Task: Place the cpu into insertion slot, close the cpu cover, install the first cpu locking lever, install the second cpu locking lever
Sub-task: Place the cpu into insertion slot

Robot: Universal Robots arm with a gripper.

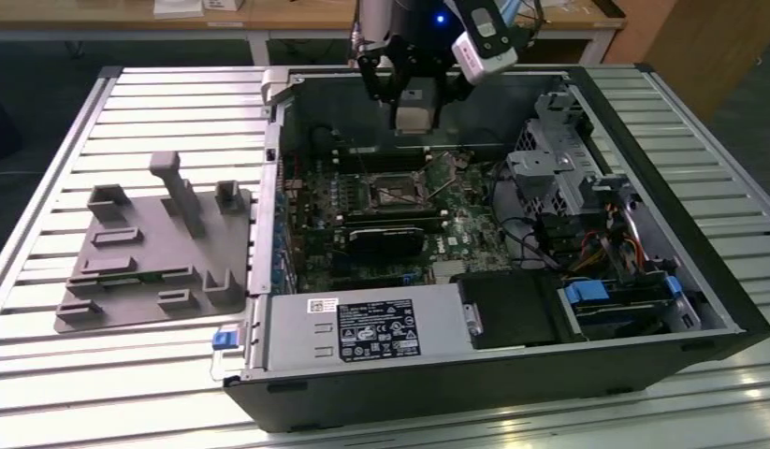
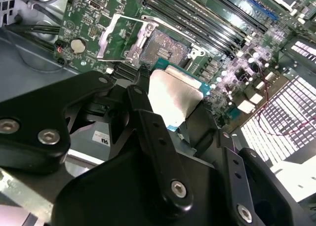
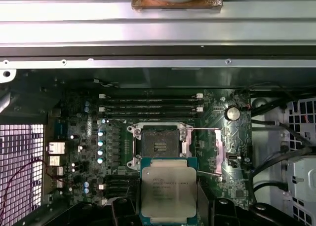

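Claw (image 2: pixel 175 112) pinching the cpu (image 3: pixel 169 190) by 2 edges, above the motherboard (image 3: pixel 236 184), just beside the insertion slot (image 3: pixel 160 143), not seated. Slot bare. Cpu cover (image 2: pixel 144 37) stands open. Judged: 0 of 4 steps done.

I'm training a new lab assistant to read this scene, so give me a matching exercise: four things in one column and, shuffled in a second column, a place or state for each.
Things
1. cpu
2. insertion slot
3. cpu cover
4. grey fixture tray

Places or states
A. swung open, off the slot
B. on the slatted table, outside the computer case
C. held in the gripper
D. empty, contacts exposed

Pairs: 1-C, 2-D, 3-A, 4-B
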